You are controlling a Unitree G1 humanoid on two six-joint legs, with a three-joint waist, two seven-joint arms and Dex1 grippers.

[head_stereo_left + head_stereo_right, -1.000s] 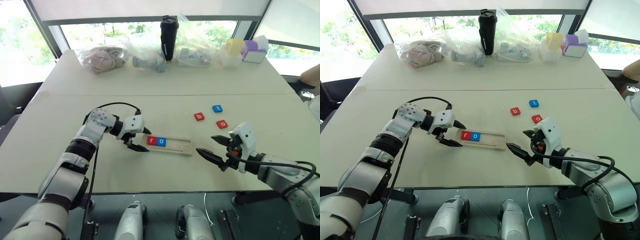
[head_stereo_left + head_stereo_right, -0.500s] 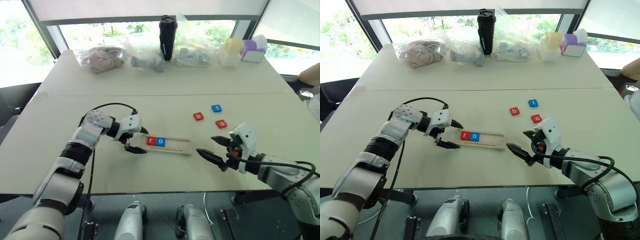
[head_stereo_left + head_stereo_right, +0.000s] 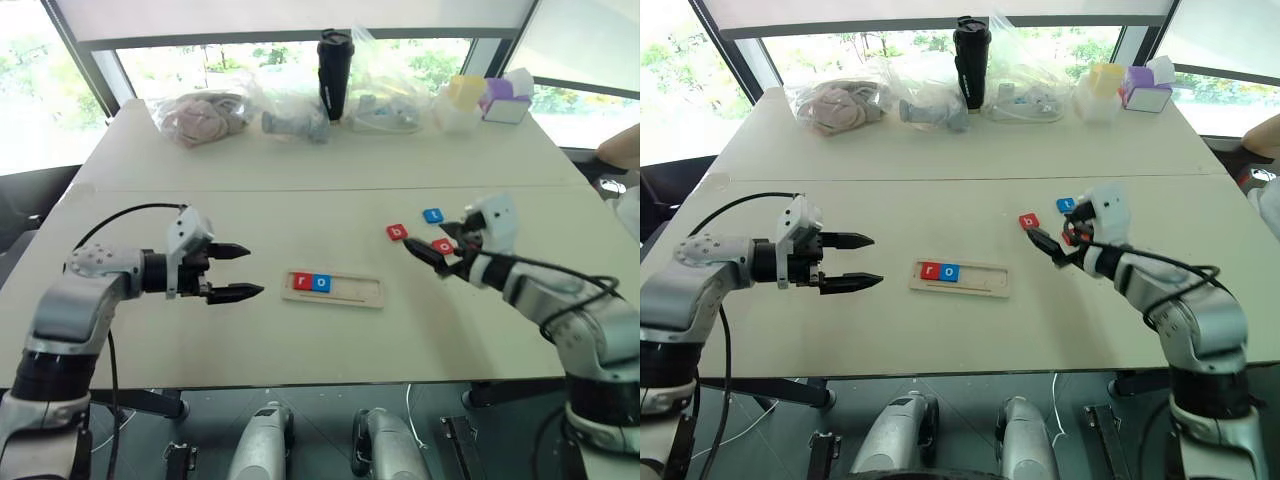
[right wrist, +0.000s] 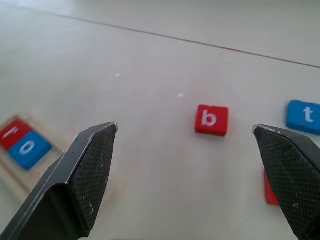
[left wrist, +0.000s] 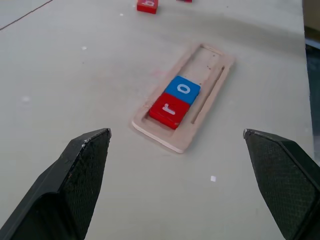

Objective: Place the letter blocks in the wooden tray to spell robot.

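Over the table [image 3: 330,180], both grippers' fingers [image 3: 228,292] [image 3: 422,253] spread wide, holding nothing.

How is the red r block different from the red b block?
The r block sits inside the wooden tray, touching the blue o block; the b block lies loose on the table, touching nothing. Their white letters differ too. Both are small red square tiles lying flat.
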